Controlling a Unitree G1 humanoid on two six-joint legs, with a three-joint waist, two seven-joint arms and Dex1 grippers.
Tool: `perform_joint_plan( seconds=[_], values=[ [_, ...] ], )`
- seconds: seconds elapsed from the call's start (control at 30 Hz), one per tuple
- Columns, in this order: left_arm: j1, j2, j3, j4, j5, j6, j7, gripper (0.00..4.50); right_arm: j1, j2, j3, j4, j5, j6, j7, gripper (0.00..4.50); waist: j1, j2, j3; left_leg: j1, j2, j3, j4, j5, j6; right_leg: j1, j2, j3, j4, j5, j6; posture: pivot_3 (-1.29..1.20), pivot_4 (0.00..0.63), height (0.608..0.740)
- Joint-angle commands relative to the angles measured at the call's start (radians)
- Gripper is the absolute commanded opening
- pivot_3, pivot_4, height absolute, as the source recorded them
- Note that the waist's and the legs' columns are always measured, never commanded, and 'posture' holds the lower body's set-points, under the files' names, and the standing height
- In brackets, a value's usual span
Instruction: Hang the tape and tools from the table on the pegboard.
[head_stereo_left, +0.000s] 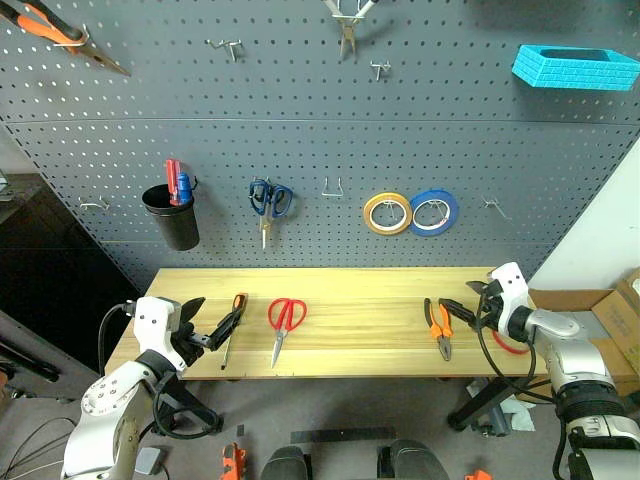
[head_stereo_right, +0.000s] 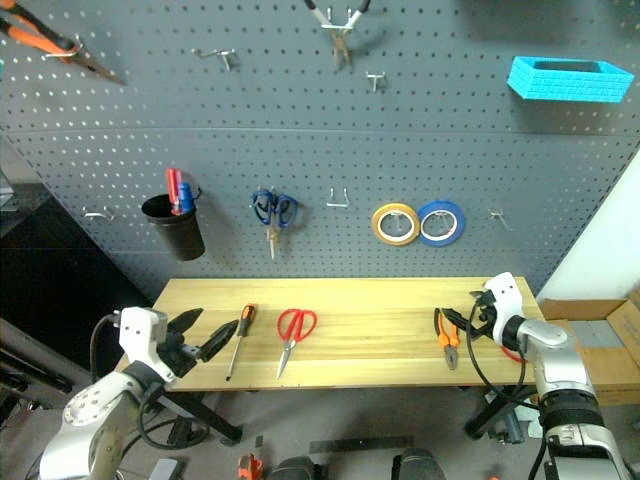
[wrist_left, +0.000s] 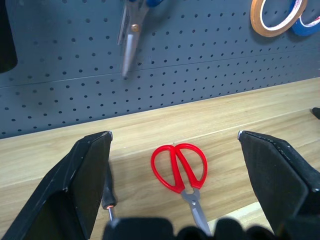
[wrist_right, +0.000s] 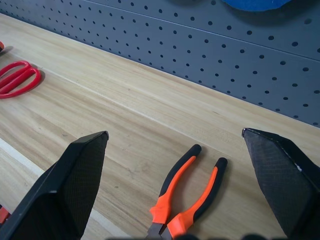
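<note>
On the table (head_stereo_left: 350, 320) in the head view we saw red-handled scissors (head_stereo_left: 284, 324), screwdriver (head_stereo_left: 233, 327) and pliers (head_stereo_left: 439, 325) lying apart, red tape (head_stereo_left: 510, 345) behind the right gripper (head_stereo_left: 467, 303); blue scissors (head_stereo_left: 270, 203), yellow roll (head_stereo_left: 387, 213) and blue roll (head_stereo_left: 434, 211) hung on the pegboard (head_stereo_left: 300, 130). Left wrist view: left gripper (wrist_left: 175, 187) wide, empty, scissors between its fingers. Right wrist view: jaws wide, pliers between.

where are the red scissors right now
In the head views the red scissors lie flat on the table, left of centre, just right of the screwdriver, far left of the pliers.
</note>
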Motion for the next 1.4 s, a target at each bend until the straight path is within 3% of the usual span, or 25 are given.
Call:
perform_joint_plan(
  seconds=[0.03,0.37,0.6,0.8,1.03,1.2,1.4],
  values=[
    [0.006,0.014,0.005,-0.058,-0.005,-0.001,-0.013,4.34,-0.002,-0.02,-0.026,-0.043,0.023,0.0,0.005,4.5,0.0,-0.001,0.003,0.0,0.0,0.0,0.0,0.0,0.0,0.0,0.0,0.0,0.0,0.0,0.0,-0.03,0.023,0.74],
    [0.016,0.017,-0.038,-0.162,-0.038,0.066,-0.051,4.34,0.059,-0.037,-0.042,-0.132,0.049,0.057,-0.015,4.5,0.0,-0.003,0.026,-0.001,0.0,0.0,0.0,-0.001,-0.001,-0.001,0.0,0.0,0.0,0.0,0.0,-0.05,0.065,0.74],
    [-0.025,0.086,-0.269,-0.318,-0.035,0.206,-0.158,4.34,0.026,-0.084,-0.078,-0.126,0.028,0.211,-0.13,4.5,0.001,-0.003,0.084,-0.002,0.0,0.001,0.001,-0.001,-0.001,-0.003,-0.001,0.002,0.0,0.0,0.0,-0.06,0.177,0.74],
    [-0.117,0.027,-0.433,-0.291,0.027,0.22,-0.137,4.34,-0.041,-0.179,-0.016,0.016,-0.039,0.306,-0.115,4.5,0.001,-0.011,0.13,-0.011,-0.001,0.003,0.002,0.005,0.008,-0.008,0.001,0.008,0.002,0.0,0.0,-0.07,0.239,0.74],
    [-0.25,-0.131,-0.612,-0.195,0.136,0.195,-0.087,4.34,-0.203,-0.201,0.076,0.288,-0.129,0.246,-0.061,4.5,-0.001,-0.017,0.174,-0.014,-0.001,0.011,0.001,-0.003,0.021,-0.012,0.008,0.024,0.002,0.0,0.005,-0.08,0.282,0.74],
    [-0.32,-0.195,-0.659,-0.169,0.143,0.206,-0.1,4.34,-0.278,-0.198,0.111,0.431,-0.171,0.221,-0.054,4.5,0.0,-0.021,0.19,-0.016,-0.001,0.012,0.002,-0.003,0.022,-0.015,0.008,0.026,0.002,0.002,0.01,-0.08,0.296,0.74],
    [-0.332,-0.194,-0.659,-0.202,0.133,0.224,-0.104,4.34,-0.337,-0.181,0.106,0.578,-0.197,0.207,-0.113,4.5,-0.001,-0.02,0.203,-0.016,-0.001,0.012,0.002,-0.004,0.022,-0.015,0.008,0.026,0.002,0.002,0.01,-0.07,0.302,0.74]
  ],
)
